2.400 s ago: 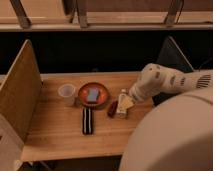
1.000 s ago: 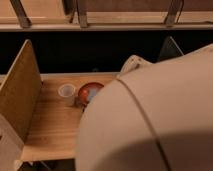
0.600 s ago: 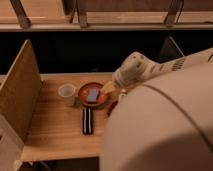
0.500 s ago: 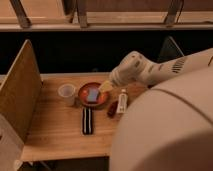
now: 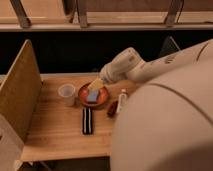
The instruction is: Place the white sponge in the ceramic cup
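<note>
The white sponge (image 5: 93, 96), a small pale bluish pad, lies flat in the orange-red dish (image 5: 84, 98) near the middle of the wooden table. The ceramic cup (image 5: 66, 94), short and cream-white, stands upright just left of the dish, and nothing shows inside it. My gripper (image 5: 96, 85) reaches in from the right on the white arm. It hangs over the dish's back half, just above and behind the sponge, and about a dish's width right of the cup.
A black striped bar (image 5: 87, 120) lies in front of the dish. A slim white bottle (image 5: 121, 99) and a small dark red thing (image 5: 112, 108) lie to the right. A tall wooden panel (image 5: 20, 95) walls the table's left side. My arm's bulk (image 5: 165, 125) fills the lower right.
My arm has swung left, from over the bottle to over the dish and the sponge. Its bulk has drawn back out of the view's centre. The cup, dish and bar have not moved.
</note>
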Robot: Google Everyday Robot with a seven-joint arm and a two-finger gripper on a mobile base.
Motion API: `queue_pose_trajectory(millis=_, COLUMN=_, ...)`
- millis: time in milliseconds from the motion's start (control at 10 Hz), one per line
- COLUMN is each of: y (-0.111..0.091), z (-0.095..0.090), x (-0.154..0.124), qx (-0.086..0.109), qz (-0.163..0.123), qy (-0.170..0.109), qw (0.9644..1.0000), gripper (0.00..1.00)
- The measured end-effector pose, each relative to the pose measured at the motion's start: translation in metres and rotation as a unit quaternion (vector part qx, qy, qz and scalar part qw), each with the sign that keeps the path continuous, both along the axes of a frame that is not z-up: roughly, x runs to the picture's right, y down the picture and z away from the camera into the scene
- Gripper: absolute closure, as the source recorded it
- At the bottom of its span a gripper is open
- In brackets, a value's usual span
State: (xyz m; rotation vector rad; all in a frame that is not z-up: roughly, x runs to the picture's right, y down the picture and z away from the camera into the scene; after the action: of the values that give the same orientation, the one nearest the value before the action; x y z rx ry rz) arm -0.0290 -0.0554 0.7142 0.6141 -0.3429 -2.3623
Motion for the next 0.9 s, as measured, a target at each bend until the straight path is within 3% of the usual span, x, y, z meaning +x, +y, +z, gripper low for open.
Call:
queue_pose_trajectory(millis=300, y=0.002, z=0.056, x=0.024, qx=-0.023, qz=0.030, qy=-0.006, qw=0.9993, gripper=0.20)
queue_pose_trajectory(millis=600, y=0.024, z=0.124, x=0.049, qx=-0.060, qz=0.057, qy=-0.010, qw=0.9965, gripper=0.20)
queue_pose_trajectory(millis=900, y=0.030, z=0.136, x=0.053, qx=-0.068, qz=0.062, qy=-0.012, qw=0.9957, gripper=0.20)
